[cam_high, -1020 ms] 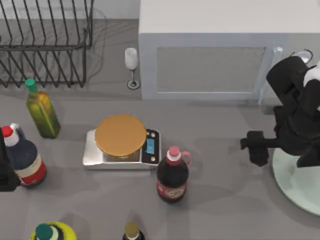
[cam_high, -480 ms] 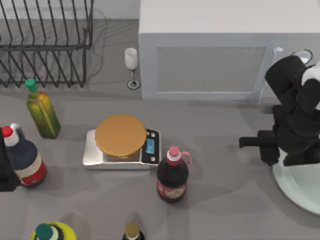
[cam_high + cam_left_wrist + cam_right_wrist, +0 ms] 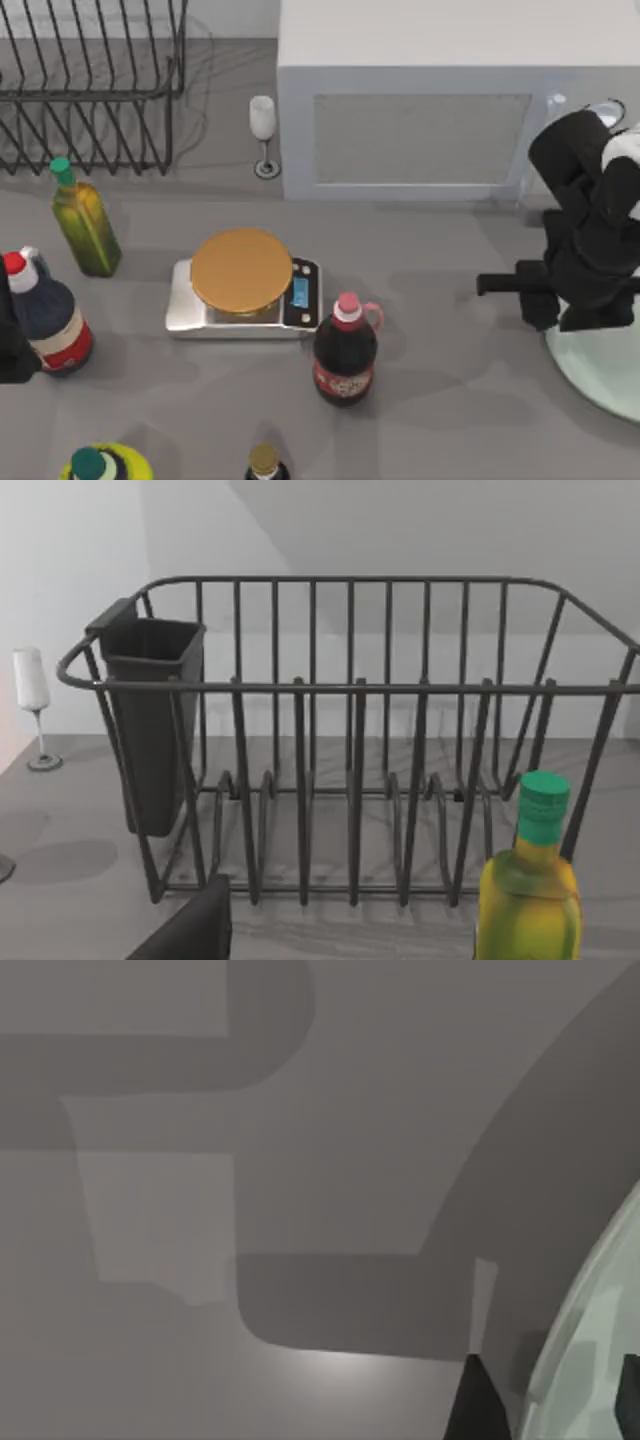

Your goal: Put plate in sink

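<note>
Smooth matte grey tabletop (image 3: 450,400) runs under everything, backed by a pale boxy cabinet (image 3: 440,110) with a recessed front panel. Seen from the right wrist camera, the right gripper (image 3: 545,1400) has two dark finger tips set apart, one on each side of the thin curved rim of the plate (image 3: 590,1360), so its jaws stand open astride the edge and not visibly pressing it. From above, that black right gripper (image 3: 585,320) hangs at the plate's nine o'clock edge, its bulky arm rising toward twelve o'clock. The plate (image 3: 600,370) is a wide, shallow, glossy mint-green disc lying flat at the table's right side, partly cut off by the picture's edge.

Outward toward nine o'clock from the plate stands a dark round-bodied bottle (image 3: 345,355) with a pink cap and red label. Just beyond it at ten o'clock sits a brushed silver scale (image 3: 245,290) topped by a flat orange-brown disc. A slim stemmed wine glass (image 3: 263,135) stands upright near the cabinet's left corner. A black wire dish rack (image 3: 90,90) occupies the table's far left, holding a dark rectangular cup (image 3: 150,730). A square yellow-green oil bottle (image 3: 85,225) with a green cap stands before it.

The left arm (image 3: 12,345) is parked at the table's left edge; whether its jaws are open cannot be told.
</note>
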Controlling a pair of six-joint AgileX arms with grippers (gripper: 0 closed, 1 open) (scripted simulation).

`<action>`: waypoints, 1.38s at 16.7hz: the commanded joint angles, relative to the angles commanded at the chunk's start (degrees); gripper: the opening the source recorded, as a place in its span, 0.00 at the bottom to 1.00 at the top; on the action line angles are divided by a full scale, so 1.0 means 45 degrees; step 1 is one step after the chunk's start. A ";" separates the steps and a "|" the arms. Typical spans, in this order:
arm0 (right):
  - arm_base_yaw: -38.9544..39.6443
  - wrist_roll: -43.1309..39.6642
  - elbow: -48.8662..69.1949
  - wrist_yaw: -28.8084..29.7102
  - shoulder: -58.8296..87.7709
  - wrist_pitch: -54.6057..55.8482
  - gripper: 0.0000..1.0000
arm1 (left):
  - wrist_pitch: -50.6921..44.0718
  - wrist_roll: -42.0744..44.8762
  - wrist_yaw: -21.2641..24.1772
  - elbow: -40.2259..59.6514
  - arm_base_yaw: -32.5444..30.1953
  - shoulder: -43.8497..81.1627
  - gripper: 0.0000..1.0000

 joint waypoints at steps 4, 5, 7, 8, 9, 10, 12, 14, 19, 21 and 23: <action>-0.0548 -0.0428 0.0908 -0.0025 -0.0266 -0.1361 0.00 | 0.0000 0.0000 0.0000 0.0000 0.0000 0.0000 1.00; -0.0705 -0.0569 0.1328 -0.0039 -0.0305 -0.2027 0.00 | 0.0000 0.0000 0.0000 0.0000 0.0000 0.0000 1.00; -0.0934 -0.0813 0.2533 -0.0072 -0.0329 -0.3736 0.00 | 0.0000 0.0000 0.0000 0.0000 0.0000 0.0000 1.00; -0.0992 -0.0896 0.3331 -0.0089 -0.0332 -0.4783 0.00 | 0.0000 0.0000 0.0000 0.0000 0.0000 0.0000 1.00; -0.1028 -0.0952 0.4249 -0.0102 -0.0350 -0.5916 0.00 | 0.0000 0.0000 0.0000 0.0000 0.0000 0.0000 1.00; -0.1050 -0.0976 0.5262 -0.0108 -0.0387 -0.7069 0.00 | 0.0000 0.0000 0.0000 0.0000 0.0000 0.0000 1.00; -0.1053 -0.0915 0.7471 -0.0095 -0.0490 -0.9160 0.00 | 0.0000 0.0000 0.0000 0.0000 0.0000 0.0000 1.00; -0.0942 -0.0744 0.9438 -0.0065 -0.0613 -1.0817 0.00 | 0.0000 0.0000 0.0000 0.0000 0.0000 0.0000 1.00; -0.0213 -0.0199 1.2123 -0.0021 -0.0668 -1.2853 0.00 | 0.0000 0.0000 0.0000 0.0000 0.0000 0.0000 1.00; -0.0132 -0.0145 1.2281 -0.0018 -0.0659 -1.2946 0.00 | 0.0000 0.0000 0.0000 0.0000 0.0000 0.0000 1.00; -0.0132 -0.0145 1.2281 -0.0018 -0.0659 -1.2946 0.00 | 0.0000 0.0000 0.0000 0.0000 0.0000 0.0000 1.00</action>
